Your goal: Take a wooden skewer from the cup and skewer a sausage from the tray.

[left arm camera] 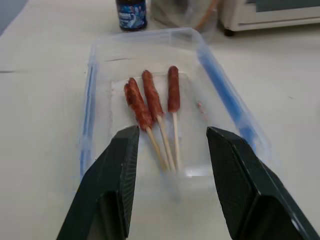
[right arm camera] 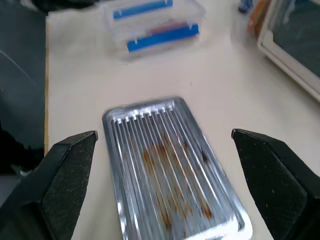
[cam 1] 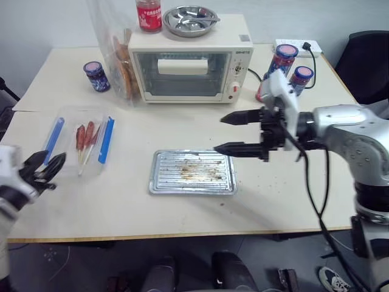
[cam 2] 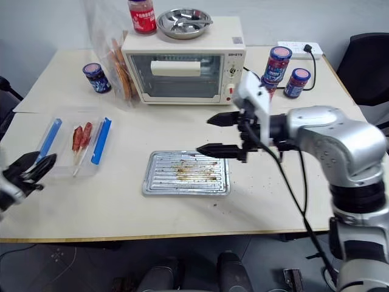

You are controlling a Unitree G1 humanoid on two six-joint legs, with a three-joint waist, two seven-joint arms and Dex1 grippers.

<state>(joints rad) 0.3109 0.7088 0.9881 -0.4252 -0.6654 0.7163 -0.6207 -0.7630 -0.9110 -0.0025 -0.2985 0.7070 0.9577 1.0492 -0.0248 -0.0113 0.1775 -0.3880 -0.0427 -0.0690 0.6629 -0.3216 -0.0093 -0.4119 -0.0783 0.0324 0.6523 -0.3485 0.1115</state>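
- Pale table [cam 1: 121,207]; tray [cam 1: 192,173] mid-table, near front edge, bare
- Three skewered sausages [left arm camera: 152,97] in clear box [left arm camera: 227,107] by left edge
- Left gripper [left arm camera: 172,145] parted, empty; right gripper [cam 1: 234,134] wide, empty

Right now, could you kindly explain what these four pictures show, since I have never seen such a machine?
It is a humanoid robot with two arms, each ending in a two-fingered black gripper. Two pictures come from its head, looking down over a table; the other two from cameras on each wrist. The left gripper is open, facing a clear plastic tray holding three skewered sausages. The right gripper is open above a stained metal tray. Neither holds anything. A toaster oven and jars stand behind.
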